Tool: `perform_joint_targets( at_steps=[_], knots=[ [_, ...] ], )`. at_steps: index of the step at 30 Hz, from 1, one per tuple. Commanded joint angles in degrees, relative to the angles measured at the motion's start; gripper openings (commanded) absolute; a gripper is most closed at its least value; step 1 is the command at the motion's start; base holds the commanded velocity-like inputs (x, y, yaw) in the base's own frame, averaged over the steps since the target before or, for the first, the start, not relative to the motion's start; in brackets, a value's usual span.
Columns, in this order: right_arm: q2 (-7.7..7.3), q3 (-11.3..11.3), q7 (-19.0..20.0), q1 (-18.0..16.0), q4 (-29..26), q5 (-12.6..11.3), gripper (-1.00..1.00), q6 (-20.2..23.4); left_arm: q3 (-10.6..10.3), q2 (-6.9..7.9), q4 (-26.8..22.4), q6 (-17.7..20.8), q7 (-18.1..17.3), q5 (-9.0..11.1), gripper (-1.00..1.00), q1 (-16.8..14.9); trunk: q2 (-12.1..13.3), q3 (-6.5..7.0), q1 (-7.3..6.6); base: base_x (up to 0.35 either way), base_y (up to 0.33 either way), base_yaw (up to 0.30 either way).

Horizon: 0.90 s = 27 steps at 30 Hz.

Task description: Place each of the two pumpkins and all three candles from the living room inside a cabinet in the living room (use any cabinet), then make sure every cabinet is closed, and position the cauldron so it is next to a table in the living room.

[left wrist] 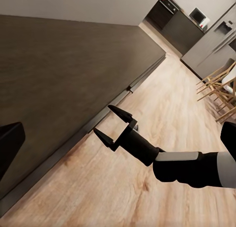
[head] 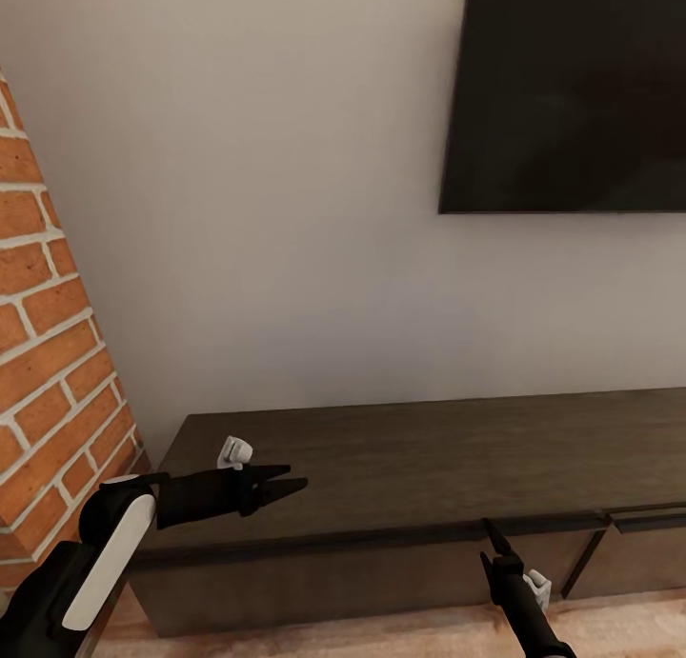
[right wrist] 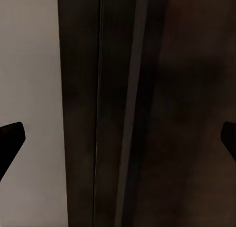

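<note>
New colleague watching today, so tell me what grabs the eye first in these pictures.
The long dark-brown cabinet runs along the pale wall, its drawer fronts shut. A big black screen hangs above it at upper right, and a red brick wall cuts in at left. The right end effector, open, sits at the cabinet's front top edge.

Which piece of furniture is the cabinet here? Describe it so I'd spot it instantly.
Find the big black screen on the pale wall. The cabinet is the long, low, dark-brown wood unit below it, running from the brick wall. Its flat, handleless fronts set it apart.
</note>
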Motion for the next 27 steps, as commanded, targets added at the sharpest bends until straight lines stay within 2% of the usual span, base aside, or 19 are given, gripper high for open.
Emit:
perform_joint_targets(
  at_steps=[1, 2, 3, 27],
  knots=[
    [-0.02, 0.14, 0.18, -0.03, 0.04, -0.60, 1.00, 0.60, -0.04, 0.02, -0.01, 0.26, 0.00, 0.18, 1.00, -0.04, -0.02, -0.06, -0.01, 0.000, 0.000, 0.000],
    [-0.02, 0.14, 0.18, -0.03, 0.04, -0.60, 1.00, 0.60, -0.03, 0.03, -0.01, 0.25, 0.00, 0.18, 1.00, -0.04, -0.02, -0.06, -0.01, 0.000, 0.000, 0.000],
    [-0.02, 0.14, 0.18, -0.03, 0.04, -0.60, -1.00, 0.60, -0.03, 0.02, -0.01, 0.25, 0.00, 0.18, 1.00, -0.04, -0.02, -0.06, -0.01, 0.000, 0.000, 0.000],
    [-0.02, 0.21, -0.17, -0.03, 0.04, -0.60, -1.00, 0.60, -0.03, -0.02, -0.01, 0.23, -0.01, 0.18, 1.00, -0.04, -0.02, -0.06, -0.01, 0.000, 0.000, 0.000]
  ],
)
